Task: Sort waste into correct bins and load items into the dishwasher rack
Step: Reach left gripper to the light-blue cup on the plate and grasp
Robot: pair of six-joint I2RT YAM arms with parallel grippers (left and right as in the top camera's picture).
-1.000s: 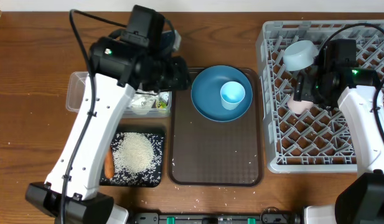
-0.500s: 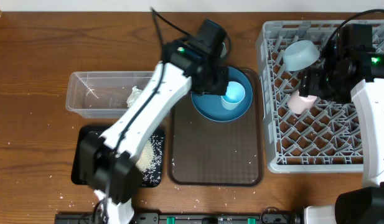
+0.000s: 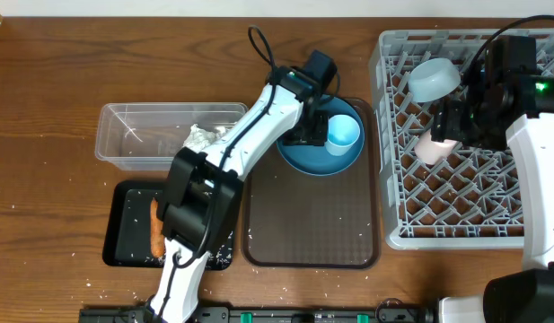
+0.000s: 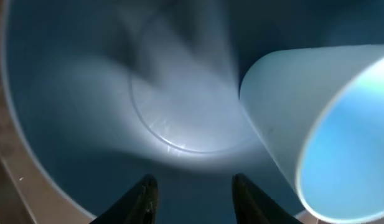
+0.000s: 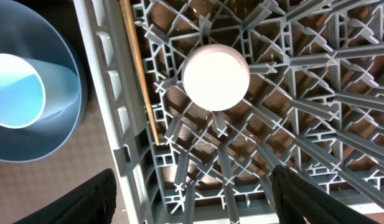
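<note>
Presently, two cups, one plate, one bowl — left gripper, right gripper both agape

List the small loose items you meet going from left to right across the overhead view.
carrot → paper wrapper → light-blue cup → pink cup
</note>
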